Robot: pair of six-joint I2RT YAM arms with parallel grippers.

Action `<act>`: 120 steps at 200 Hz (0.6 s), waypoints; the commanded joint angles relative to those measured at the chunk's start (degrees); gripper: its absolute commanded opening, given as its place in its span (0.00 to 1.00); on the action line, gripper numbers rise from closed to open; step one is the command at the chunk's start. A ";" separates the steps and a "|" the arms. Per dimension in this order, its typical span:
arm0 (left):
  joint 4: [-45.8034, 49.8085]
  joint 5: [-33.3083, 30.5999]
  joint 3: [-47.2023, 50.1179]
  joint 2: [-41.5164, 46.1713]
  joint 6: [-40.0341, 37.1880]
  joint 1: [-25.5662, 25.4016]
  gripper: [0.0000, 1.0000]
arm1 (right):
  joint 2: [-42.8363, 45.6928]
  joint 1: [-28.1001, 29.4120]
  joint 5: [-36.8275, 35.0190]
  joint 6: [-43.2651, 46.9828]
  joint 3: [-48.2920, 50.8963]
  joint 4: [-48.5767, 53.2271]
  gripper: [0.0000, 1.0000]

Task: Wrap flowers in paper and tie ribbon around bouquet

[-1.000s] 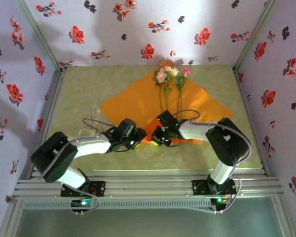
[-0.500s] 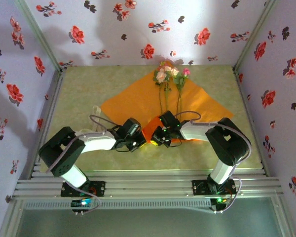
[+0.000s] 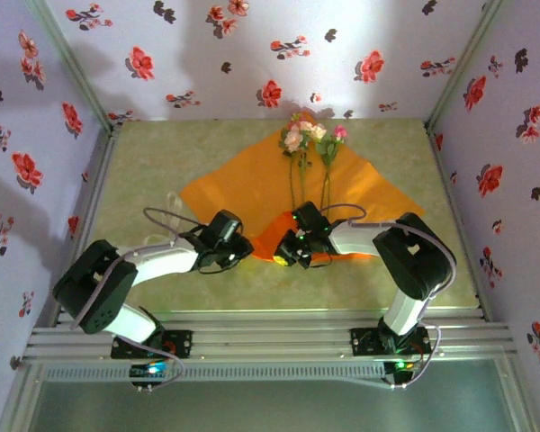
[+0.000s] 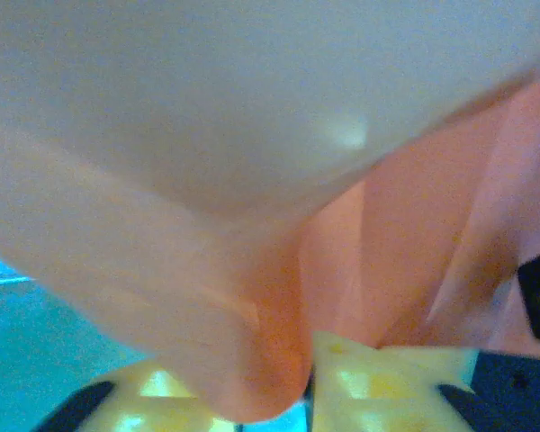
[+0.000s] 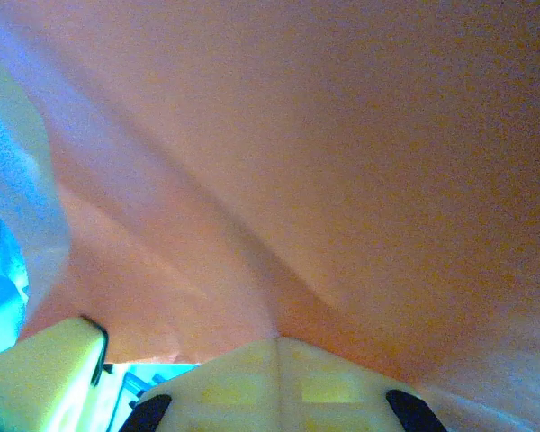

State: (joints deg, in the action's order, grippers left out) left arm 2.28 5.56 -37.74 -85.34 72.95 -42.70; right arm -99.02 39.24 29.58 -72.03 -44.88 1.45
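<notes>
Left end effector [image 4: 308,385] withdrew, closing.

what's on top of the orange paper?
The flowers lie on the paper, blooms at its far corner. Its near corner is raised between left end effector and right end effector, hiding the stem ends.

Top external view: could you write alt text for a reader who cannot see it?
An orange paper lies like a diamond on a green table, with flowers on its far corner, stems pointing to the near edge. The left claw and right claw meet at the paper's lifted near corner.
</notes>
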 commanded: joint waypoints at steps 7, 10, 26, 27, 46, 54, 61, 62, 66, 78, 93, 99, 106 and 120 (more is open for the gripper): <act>0.10 -0.82 0.33 -0.08 -2.19 0.78 0.00 | -3.24 -1.01 -4.97 -0.50 2.36 5.92 0.00; 0.51 -0.82 0.36 0.14 -2.27 0.82 0.00 | -3.24 -1.01 -4.96 -0.54 2.37 5.97 0.00; 2.42 -0.82 0.54 1.52 -3.07 0.79 0.00 | -3.41 -1.19 -4.88 -0.52 2.39 5.86 0.00; 2.57 -0.82 0.55 1.64 -3.16 0.83 0.00 | -3.45 -1.19 -4.84 -0.55 2.37 5.85 0.00; 6.61 -1.51 -0.09 2.95 -4.73 0.86 0.34 | -3.67 -1.28 -4.63 -0.52 2.28 5.67 0.00; 8.29 -2.18 -0.38 3.31 -5.32 0.94 0.43 | -3.72 -1.28 -4.52 -0.43 2.07 5.75 0.00; 9.01 -2.56 -0.36 3.51 -5.66 1.08 0.47 | -3.84 -1.36 -4.49 -0.42 2.02 5.84 0.00; 9.03 -2.61 -0.34 3.51 -5.69 1.06 0.47 | -3.82 -1.36 -4.47 -0.41 2.05 5.84 0.00; 9.05 -2.72 -0.21 3.58 -5.71 1.27 0.48 | -3.82 -1.36 -4.45 -0.37 2.00 5.84 0.00; 8.61 -2.81 0.25 3.35 -5.53 1.86 0.48 | -3.94 -1.40 -4.40 -0.27 1.86 6.05 0.00; 7.04 -2.92 0.52 2.64 -5.53 2.29 0.46 | -3.90 -1.45 -4.45 -0.23 1.79 6.10 0.00; 6.29 -2.92 0.53 2.24 -5.46 2.55 0.44 | -3.90 -1.45 -4.45 -0.21 1.72 6.19 0.00; 5.22 -2.91 0.47 1.67 -5.40 2.74 0.40 | -3.90 -1.45 -4.45 -0.13 1.68 6.28 0.00; 3.15 -2.78 0.36 0.74 -5.27 2.97 0.25 | -3.98 -1.55 -4.45 -0.11 1.66 6.36 0.00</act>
State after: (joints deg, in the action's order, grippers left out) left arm 7.66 4.23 -37.74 -83.05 68.49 -40.49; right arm -99.46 38.59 30.92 -72.03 -44.88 1.28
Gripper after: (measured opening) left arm 0.368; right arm 0.063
